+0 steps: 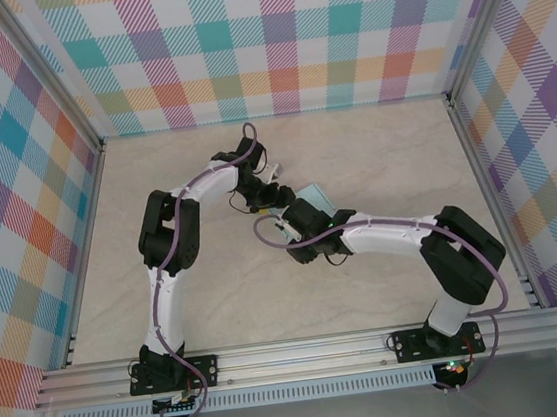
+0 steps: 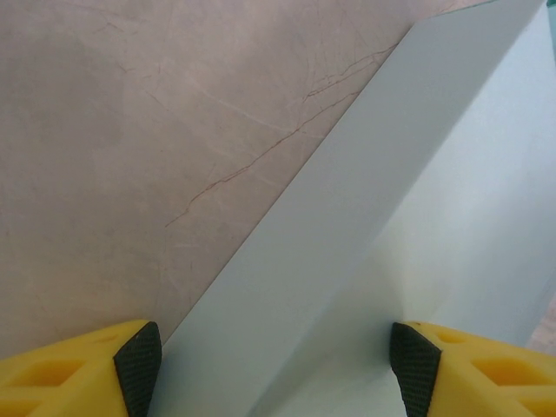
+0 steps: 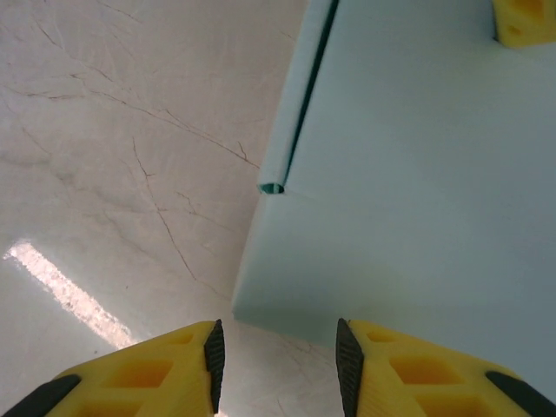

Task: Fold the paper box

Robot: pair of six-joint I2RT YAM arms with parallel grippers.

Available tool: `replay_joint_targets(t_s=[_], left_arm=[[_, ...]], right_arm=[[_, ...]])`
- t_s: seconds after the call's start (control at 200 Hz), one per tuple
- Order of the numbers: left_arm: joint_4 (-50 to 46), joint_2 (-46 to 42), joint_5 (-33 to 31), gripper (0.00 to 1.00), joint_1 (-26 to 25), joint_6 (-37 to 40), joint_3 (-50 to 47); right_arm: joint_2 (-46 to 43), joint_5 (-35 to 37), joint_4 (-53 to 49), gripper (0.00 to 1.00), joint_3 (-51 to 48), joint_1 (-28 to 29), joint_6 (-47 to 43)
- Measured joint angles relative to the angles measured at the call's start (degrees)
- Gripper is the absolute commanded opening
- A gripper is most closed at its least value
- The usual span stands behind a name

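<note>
The pale mint paper box [image 1: 310, 203] lies in the middle of the table, where the two arms meet. In the left wrist view the box [image 2: 347, 217] spans the whole gap between the fingers, and my left gripper [image 2: 276, 365] is shut on it across its width. One yellow left finger [image 3: 525, 21] shows on the box's far corner in the right wrist view. My right gripper [image 3: 276, 360] is open just short of the box's near edge [image 3: 417, 174], with only table between its pads. A side flap with a small notch [image 3: 272, 188] stands slightly away from the box body.
A beige marbled tabletop [image 1: 372, 147] is fenced by aluminium rails and checked cloth walls. The left gripper [image 1: 265, 194] and the right gripper [image 1: 295, 223] crowd close together beside the box. A bright streak of glare [image 3: 69, 291] lies on the table.
</note>
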Motion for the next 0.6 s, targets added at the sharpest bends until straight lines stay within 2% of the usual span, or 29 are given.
replay_joint_targets(t_s=[0.205, 0.605], left_arm=[[0.35, -0.04, 0.13, 0.72, 0.02, -0.04, -0.31], [2.32, -0.33, 1.22, 0.70, 0.11, -0.24, -1.44]], right_arm=[[1.57, 5.01, -0.07, 0.44, 1.11, 1.22, -1.29], [4.83, 9.03, -3.17, 0.33, 4.13, 2.14, -1.20]])
